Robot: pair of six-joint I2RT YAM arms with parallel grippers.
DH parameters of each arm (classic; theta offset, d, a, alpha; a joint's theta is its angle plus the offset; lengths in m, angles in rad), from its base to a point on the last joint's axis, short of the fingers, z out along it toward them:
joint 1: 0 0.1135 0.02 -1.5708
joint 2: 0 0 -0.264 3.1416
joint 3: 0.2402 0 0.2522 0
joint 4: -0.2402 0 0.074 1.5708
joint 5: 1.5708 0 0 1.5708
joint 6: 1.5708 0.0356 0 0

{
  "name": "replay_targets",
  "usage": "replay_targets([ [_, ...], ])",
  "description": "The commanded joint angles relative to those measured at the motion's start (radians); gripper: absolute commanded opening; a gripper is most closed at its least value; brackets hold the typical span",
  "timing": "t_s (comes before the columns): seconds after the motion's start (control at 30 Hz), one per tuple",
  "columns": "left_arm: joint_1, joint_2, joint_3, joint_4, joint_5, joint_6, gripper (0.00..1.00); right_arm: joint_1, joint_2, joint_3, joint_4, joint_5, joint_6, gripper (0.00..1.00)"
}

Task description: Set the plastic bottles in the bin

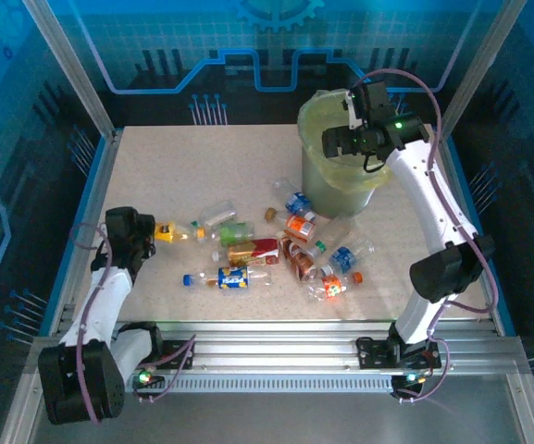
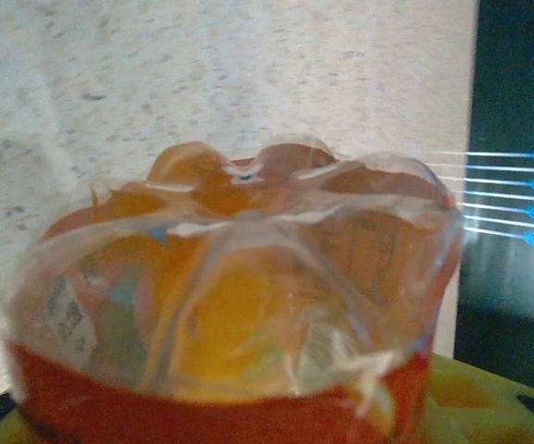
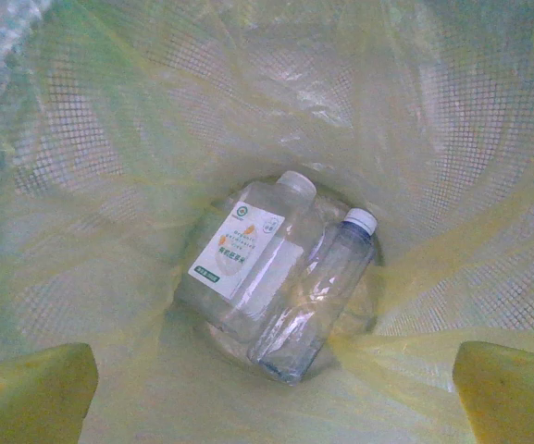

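Orange bottle [image 2: 239, 296] sits pinched in my left gripper [image 1: 154, 231] for lifting; my right gripper [image 1: 331, 143] gapes empty above the bin [image 1: 336, 190].

1. The bin [image 1: 327, 190] stands upright at the far right of the table: a tall round translucent bucket with a yellowish-green bag folded over its rim
2. On the bin's bottom lie a wide bottle [image 3: 248, 259] with a white label and white cap and a slim clear bottle [image 3: 317, 296], side by side and touching
3. The orange bottle [image 1: 167, 232] is held up off the table left of the heap, its lobed clear base [image 2: 248, 213] dented
4. Near the table's middle lie a green-labelled bottle [image 1: 234, 231], a red-and-yellow bottle [image 1: 253, 250] and a blue-capped bottle [image 1: 229, 277]
5. A blue-labelled bottle [image 1: 296, 202] lies just beside the bin's foot; a crushed brown bottle [image 1: 296, 259] lies nearer
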Motion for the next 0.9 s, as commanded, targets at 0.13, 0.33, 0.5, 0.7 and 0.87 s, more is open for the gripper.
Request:
replay_targets([
  [0.13,0.01,-0.042,0.144,-0.065,0.106,0.223,0.36,0.021,-0.081,-0.024,0.016,-0.001,0.01,1.0],
  [0.33,-0.033,-0.02,0.25,-0.031,0.166,0.295,0.35,0.021,-0.114,-0.03,0.02,0.011,0.008,1.0],
  [0.5,-0.143,0.029,0.379,0.011,0.147,0.366,0.34,0.021,-0.137,-0.039,0.026,0.029,0.008,1.0],
  [0.7,-0.294,0.14,0.564,0.112,0.126,0.451,0.32,0.021,-0.171,-0.052,0.041,0.033,0.015,1.0],
  [0.87,-0.406,0.247,0.719,0.209,0.115,0.505,0.32,0.021,-0.21,-0.075,0.057,0.054,0.024,1.0],
])
